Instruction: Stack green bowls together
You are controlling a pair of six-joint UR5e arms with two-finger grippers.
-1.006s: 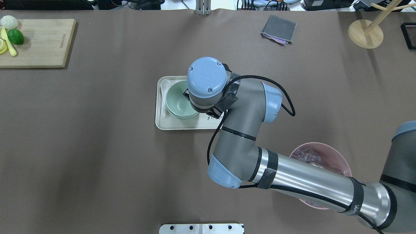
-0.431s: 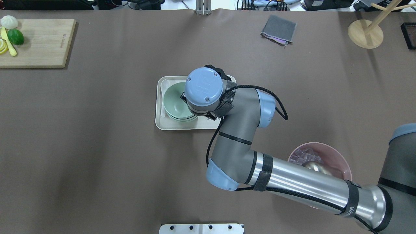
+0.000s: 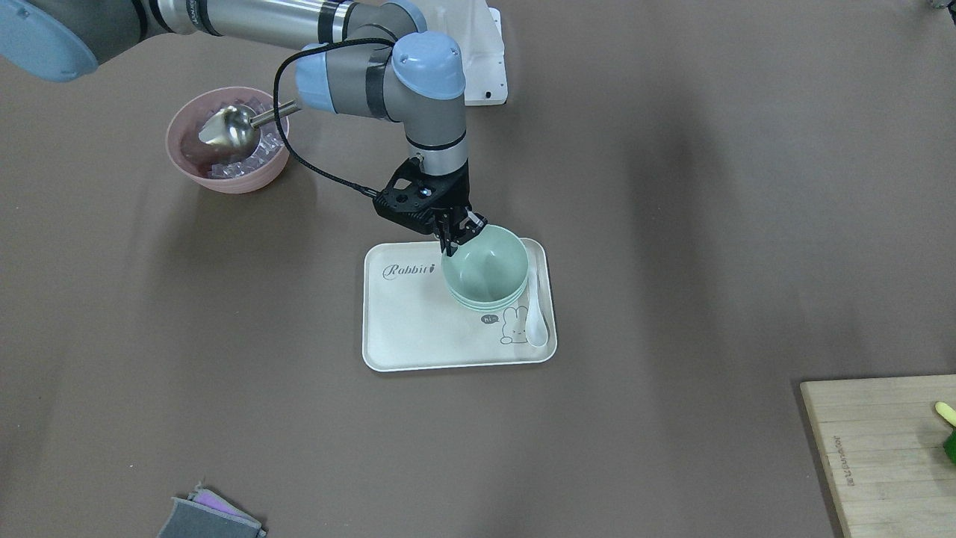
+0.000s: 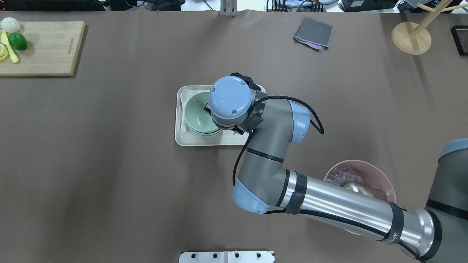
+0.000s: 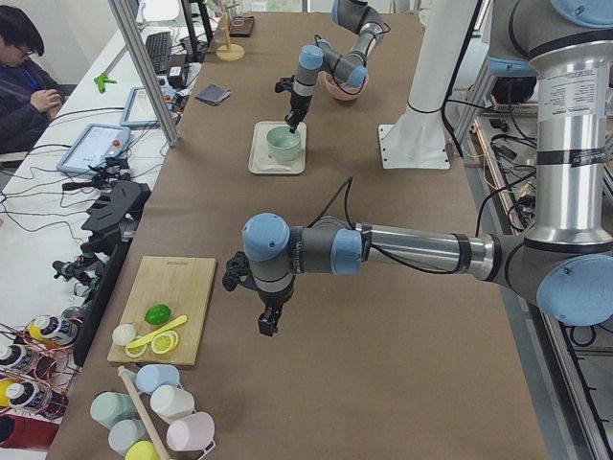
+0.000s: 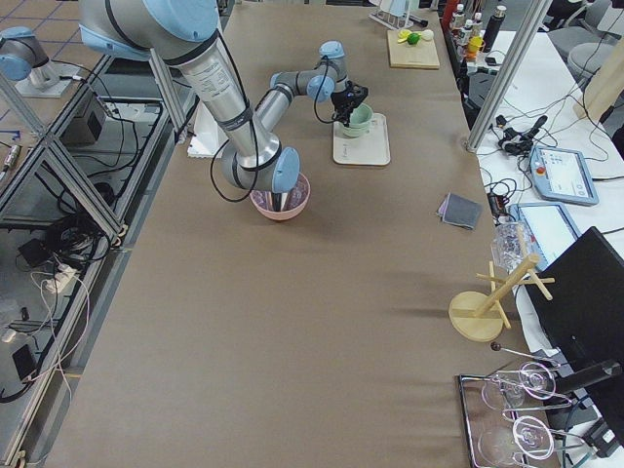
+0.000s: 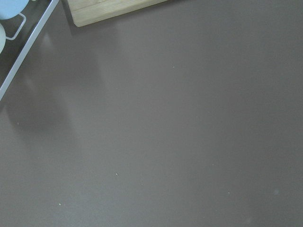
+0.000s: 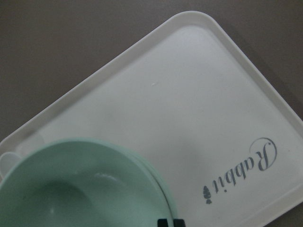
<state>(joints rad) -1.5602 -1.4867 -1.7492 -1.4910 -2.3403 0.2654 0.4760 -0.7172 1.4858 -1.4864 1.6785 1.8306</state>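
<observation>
From overhead, the right arm covers the right gripper, one side of the green bowls and part of the tray. Its forearm crosses the pink bowl. The right wrist view cuts the bowls off at its bottom edge. The left gripper is out of the overhead view. The cutting board runs off the front view's corner.

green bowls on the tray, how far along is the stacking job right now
Nearly done. The green bowls sit nested in one pile on the white tray, lower rims showing under the top bowl. In hand: the right gripper has its fingers pinched on that top bowl's rim; it looks seated or close to it. Remaining: release the rim and lift the arm clear. No loose green bowl shows beside the tray.
</observation>
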